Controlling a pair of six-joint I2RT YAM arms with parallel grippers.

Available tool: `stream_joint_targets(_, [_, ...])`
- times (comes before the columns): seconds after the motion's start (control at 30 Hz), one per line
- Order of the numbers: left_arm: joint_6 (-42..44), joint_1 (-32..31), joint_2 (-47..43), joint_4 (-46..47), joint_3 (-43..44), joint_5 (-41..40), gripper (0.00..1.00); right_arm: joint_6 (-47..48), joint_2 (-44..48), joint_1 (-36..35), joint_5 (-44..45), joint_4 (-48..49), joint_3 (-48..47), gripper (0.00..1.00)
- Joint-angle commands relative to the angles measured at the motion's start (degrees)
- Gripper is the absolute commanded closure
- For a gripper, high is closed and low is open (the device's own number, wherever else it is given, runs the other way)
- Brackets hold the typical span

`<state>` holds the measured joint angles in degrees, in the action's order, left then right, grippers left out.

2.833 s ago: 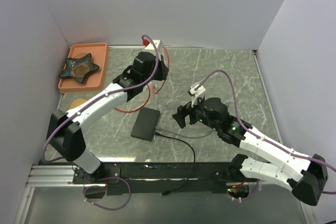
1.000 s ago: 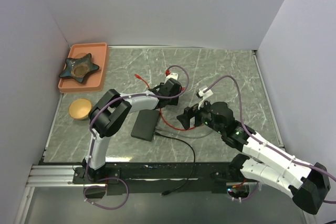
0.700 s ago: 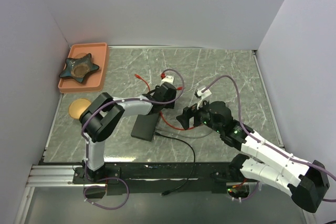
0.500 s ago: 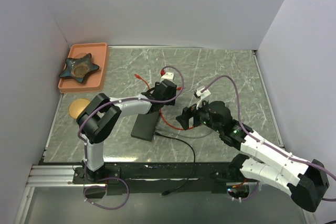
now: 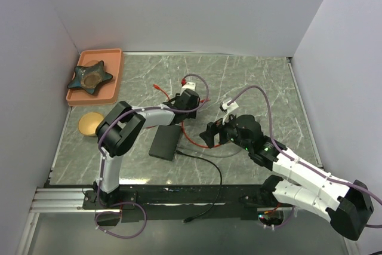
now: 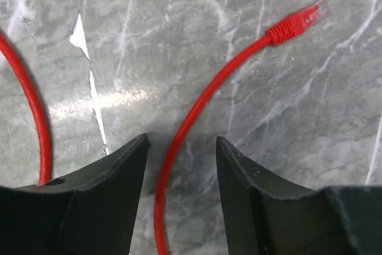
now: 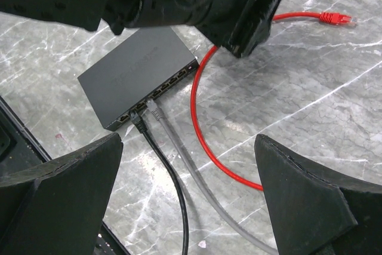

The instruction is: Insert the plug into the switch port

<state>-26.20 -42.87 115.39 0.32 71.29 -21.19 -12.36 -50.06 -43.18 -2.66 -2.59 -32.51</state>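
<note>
The red cable's plug point(image 6: 304, 16) lies loose on the marble, also seen in the top view point(image 5: 156, 88) and the right wrist view point(image 7: 334, 18). My left gripper point(image 6: 182, 141) is open and straddles the red cable point(image 6: 197, 108) some way back from the plug, touching neither side. The flat black switch point(image 5: 165, 141) lies near the arms. Its row of ports point(image 7: 161, 91) faces my right gripper point(image 7: 188, 192), which hangs wide open above the cables. A black cable point(image 7: 138, 120) and a grey cable point(image 7: 154, 108) sit in two ports.
An orange tray point(image 5: 113, 91) with a dark star-shaped dish point(image 5: 89, 77) stands at the back left. A round golden dish point(image 5: 89, 123) lies below it. White walls enclose the table. The black cable point(image 5: 212, 168) runs off the near edge.
My left arm swung from the back by the tray to the table's middle, then edged its wrist slightly left over the red cable. The right gripper crept a little toward the switch, still open.
</note>
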Motion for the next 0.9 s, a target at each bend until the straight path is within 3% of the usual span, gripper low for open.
stream_joint_targets(0.0, [-0.1, 1.2, 0.4, 1.4, -1.3, 2.7, 0.47, 0.4, -0.8, 0.5, -0.1, 2.4, -0.7, 0.01])
stream_joint_targets(0.1, [0.0, 1.9, 0.4, 2.1, -2.6, 4.8, 0.62, 0.4, -1.7, 0.4, -0.2, 2.4, -0.8, 0.01])
stream_joint_targets(0.2, [-0.4, 2.2, 0.4, 2.7, -3.8, 6.4, 0.83, 0.1, -2.1, 0.5, -0.3, 3.8, -0.6, 0.01])
stream_joint_targets(0.23, [-0.6, 2.3, 0.5, 2.8, -4.0, 6.5, 0.99, -0.1, -2.2, 0.5, -0.6, 4.3, -0.6, 0.01])
stream_joint_targets(0.47, [-4.4, 2.3, -1.2, 5.5, -7.5, 7.0, 0.99, -1.7, -5.0, 2.0, -3.1, 5.5, -2.0, 0.01])
stream_joint_targets(0.7, [-9.7, 2.3, -11.3, 14.3, -16.8, 8.7, 0.99, -4.7, -7.5, 5.8, -8.1, 7.9, -3.4, 0.01])
stream_joint_targets(0.87, [-11.7, 1.7, -17.6, 19.8, -23.5, 9.3, 0.99, -10.7, -12.6, 10.2, -16.8, 12.9, -3.4, 0.01])
